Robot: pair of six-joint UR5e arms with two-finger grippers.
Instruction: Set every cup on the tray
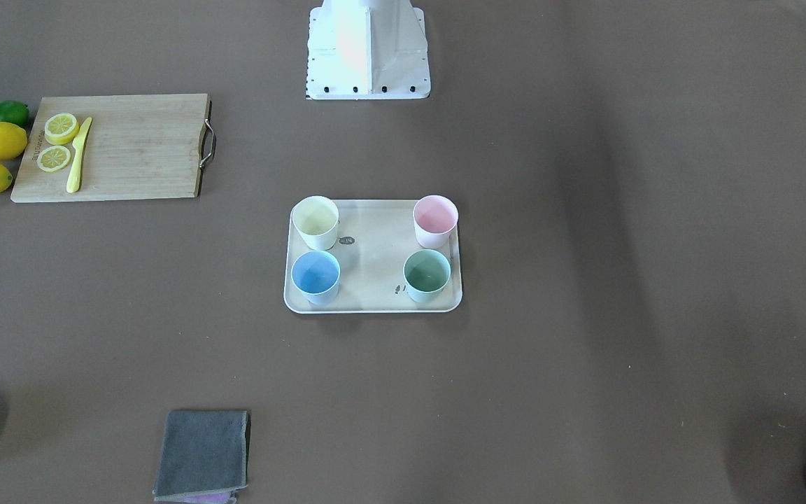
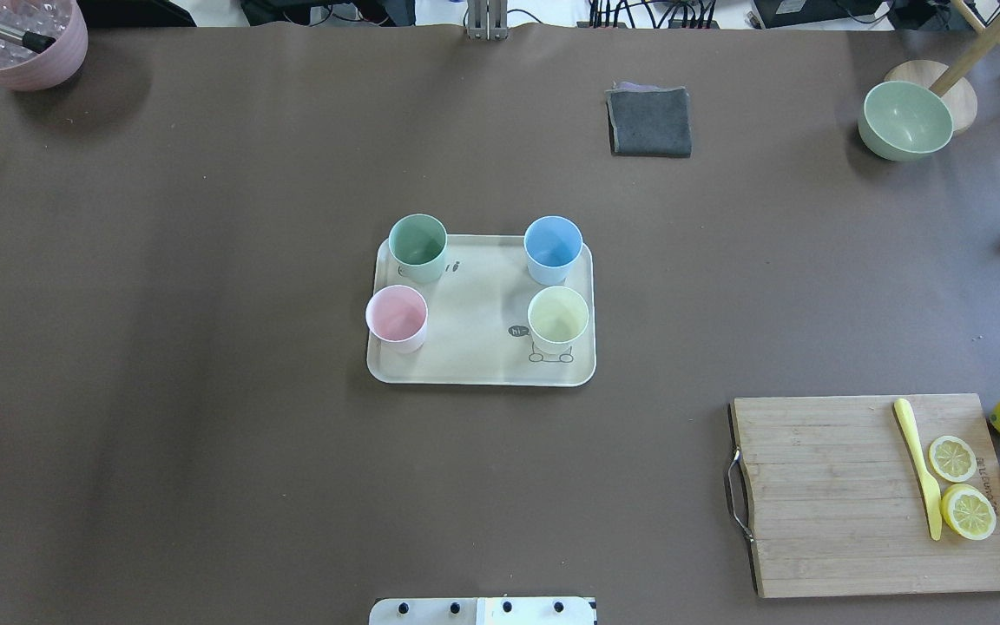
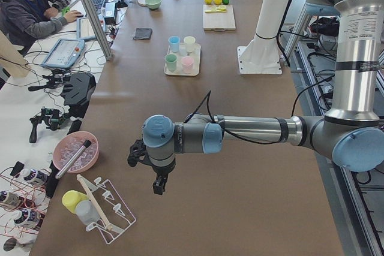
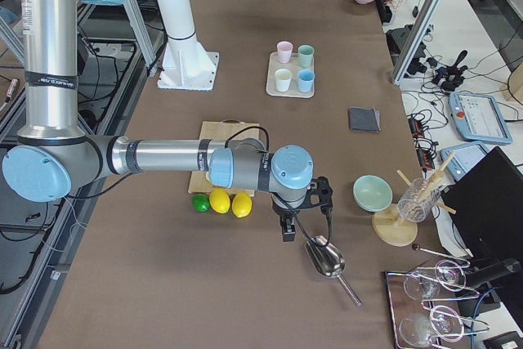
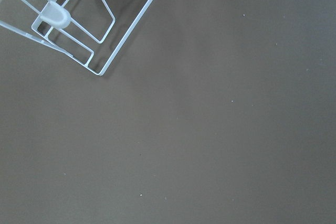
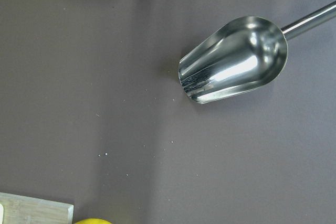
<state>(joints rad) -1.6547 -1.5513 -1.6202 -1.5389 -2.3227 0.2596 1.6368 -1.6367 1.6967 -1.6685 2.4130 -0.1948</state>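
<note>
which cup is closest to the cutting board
The pale yellow cup, at the corner of the tray nearest the cutting board; the others stand farther.

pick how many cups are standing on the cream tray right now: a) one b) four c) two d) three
b: the yellow cup, blue cup, pink cup and green cup all stand upright inside the rim of the tray.

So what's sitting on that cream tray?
A green cup, a blue cup, a pink cup and a yellow cup, upright, one near each corner, all seemingly empty. They cover parts of the tray's printed drawing.
</note>
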